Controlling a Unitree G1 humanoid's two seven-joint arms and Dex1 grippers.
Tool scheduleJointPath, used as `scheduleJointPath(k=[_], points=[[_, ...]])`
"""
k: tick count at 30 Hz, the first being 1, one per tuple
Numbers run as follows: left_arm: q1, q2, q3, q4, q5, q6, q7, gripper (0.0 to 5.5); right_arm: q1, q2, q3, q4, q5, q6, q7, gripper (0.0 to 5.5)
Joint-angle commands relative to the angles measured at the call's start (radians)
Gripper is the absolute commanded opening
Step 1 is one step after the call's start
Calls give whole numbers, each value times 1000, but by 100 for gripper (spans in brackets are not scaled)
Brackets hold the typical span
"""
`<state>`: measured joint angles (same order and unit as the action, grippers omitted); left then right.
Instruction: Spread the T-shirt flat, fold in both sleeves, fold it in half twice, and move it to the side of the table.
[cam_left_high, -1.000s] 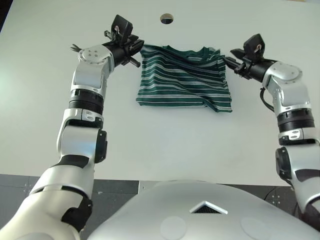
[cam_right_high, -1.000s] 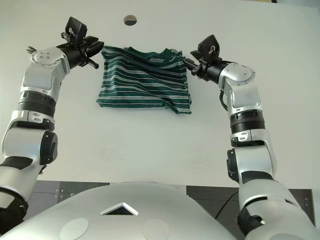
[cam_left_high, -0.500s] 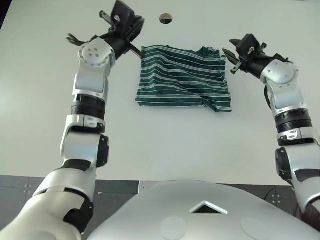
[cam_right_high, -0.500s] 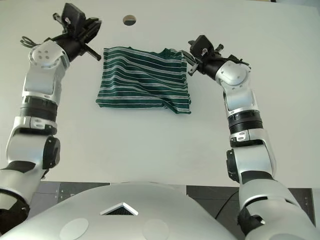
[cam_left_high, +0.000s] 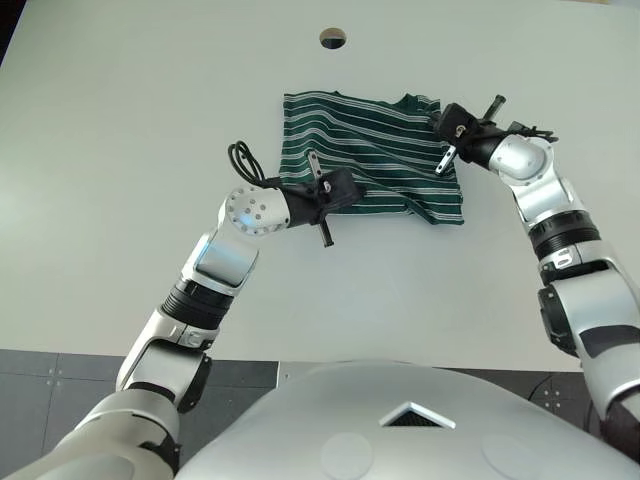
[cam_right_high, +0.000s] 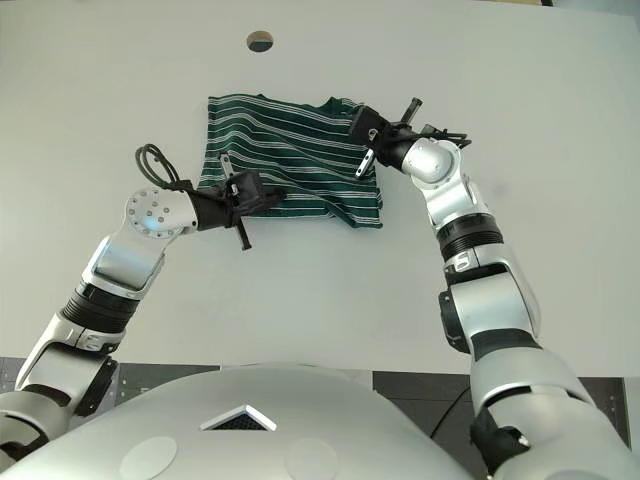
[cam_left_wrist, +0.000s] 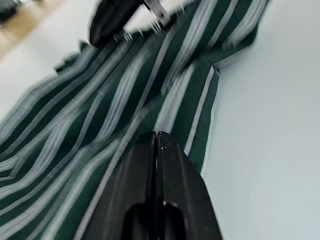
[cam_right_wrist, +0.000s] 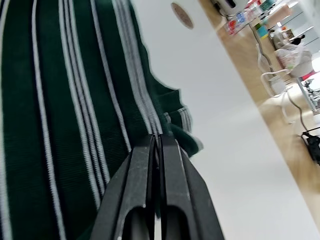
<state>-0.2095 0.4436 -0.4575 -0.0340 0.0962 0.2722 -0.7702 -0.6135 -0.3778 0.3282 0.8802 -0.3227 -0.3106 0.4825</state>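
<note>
Currently the white worktop (cam_left_high: 150, 120) carries one item: the T-shirt (cam_left_high: 370, 150). It is dark green with white stripes and is folded into a rough rectangle. It lies flat on the far half of the worktop, slightly right of centre and well apart from the left and right edges. The collar is on the side towards the far edge. The near right corner of the T-shirt is creased and slightly uneven.

The left arm is bent across the worktop. The left tool (cam_left_wrist: 156, 135) sits at the middle of the T-shirt's near edge, over the striped cloth. Its two fingers are closed against each other. Whether cloth is pinched between them cannot be determined.

The right tool (cam_right_wrist: 156, 134) sits at the far right corner of the T-shirt, beside the collar. Its fingers are likewise closed together, with the tips at the cloth.

A small round hole (cam_left_high: 333, 38) is set in the worktop near the far edge, just beyond the T-shirt.
</note>
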Motion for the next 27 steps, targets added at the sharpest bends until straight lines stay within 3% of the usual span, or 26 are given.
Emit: scheduleJointPath(k=[1,7,11,16,23,27], points=[[-1,45,-46,44,47,35,-50,10,-34,6,52,60,-71,4,-10,12],[23,143,-66,36,73,42,-121,10,-9,-73,138,55,-160,48,107,12],[62,232,-41,7,62,8,-161,10,77,-223,162,-94,-174,41,235,12],[60,270,7,23,28,-32,-189,10,372,-451,121,-619,83,53,570,12],[38,272,31,83,13,-116,-203,10,690,-610,76,-1214,275,237,672,12],[33,265,36,97,10,-152,-204,10,770,-618,92,-1374,288,297,684,12]])
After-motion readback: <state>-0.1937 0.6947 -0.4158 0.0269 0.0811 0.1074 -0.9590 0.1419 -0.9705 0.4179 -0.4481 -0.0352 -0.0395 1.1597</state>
